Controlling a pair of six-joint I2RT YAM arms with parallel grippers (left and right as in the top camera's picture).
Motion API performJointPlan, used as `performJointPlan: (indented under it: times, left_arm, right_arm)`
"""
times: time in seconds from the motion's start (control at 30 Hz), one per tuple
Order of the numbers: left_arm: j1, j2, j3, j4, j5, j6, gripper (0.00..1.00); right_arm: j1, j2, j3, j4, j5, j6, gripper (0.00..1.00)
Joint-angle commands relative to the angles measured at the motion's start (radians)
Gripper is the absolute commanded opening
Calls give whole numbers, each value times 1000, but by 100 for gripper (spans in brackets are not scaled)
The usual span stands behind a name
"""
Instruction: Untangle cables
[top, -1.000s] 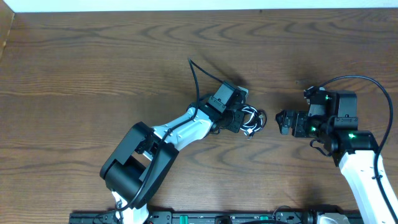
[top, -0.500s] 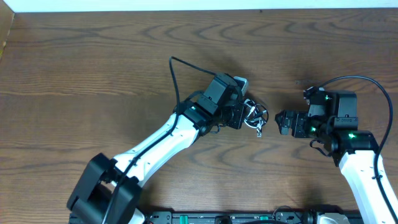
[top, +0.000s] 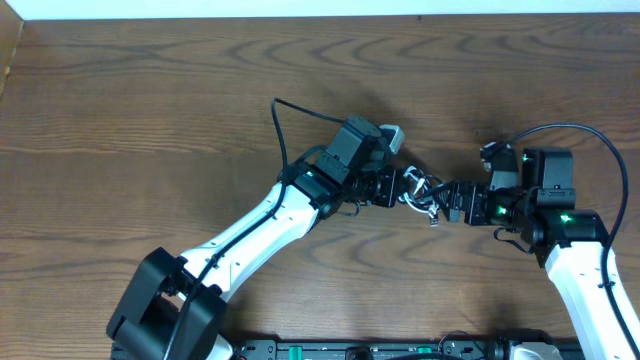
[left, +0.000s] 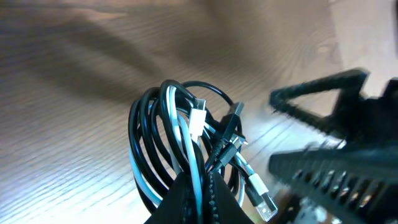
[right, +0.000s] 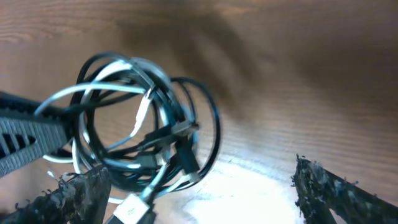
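Pinches the tangled coil of white and black cables (left: 196, 118) tight in the left gripper (left: 202, 196), above the wooden table (top: 150, 100) near its centre; spreads the right gripper (top: 452, 198) wide, facing the coil close by.

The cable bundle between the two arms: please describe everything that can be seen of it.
The cable bundle is a small coil of two thin, glossy cords, one black and one white, wound together in several tangled loops. Small plug ends stick out, among them a metal plug. The left end effector is shut on the loops at one side. The right end effector is open, with the coil in front of its fingertips. The coil does not touch the table.
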Motion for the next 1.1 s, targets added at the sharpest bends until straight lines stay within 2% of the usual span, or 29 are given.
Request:
performJointPlan:
  times: [0.0,0.17,0.4,0.5,0.7,0.83,0.9,0.97,1.07]
  left_arm:
    - [0,-5,8,40,60,-108,8]
    - [0,-5,8,101,162,-128,8]
    - [0,-5,8,137,333,-127,8]
    - [0,-5,8,137,395,-127,8]
    - [0,-5,8,124,407,-118,7]
    - [0,-5,8,64,361,-37,8]
    - [0,-5,8,-5,285,-5,7]
    - [0,-5,8,-84,193,29,7]
    - [0,-5,8,-190,54,71,8]
  right_arm:
    - [4,-1,21,-13,-82,-4,91]
    - [4,0,17,-16,-84,-4,91]
    - [4,40,-23,-15,85,-3,86]
    - [4,80,-35,-5,100,1,86]
    - [4,151,-38,30,99,77,88]
    - [4,180,-38,47,95,109,86]
    - [4,187,-38,44,127,109,81]
    - [4,194,-38,32,195,115,71]
    - [4,200,-38,-6,341,180,64]
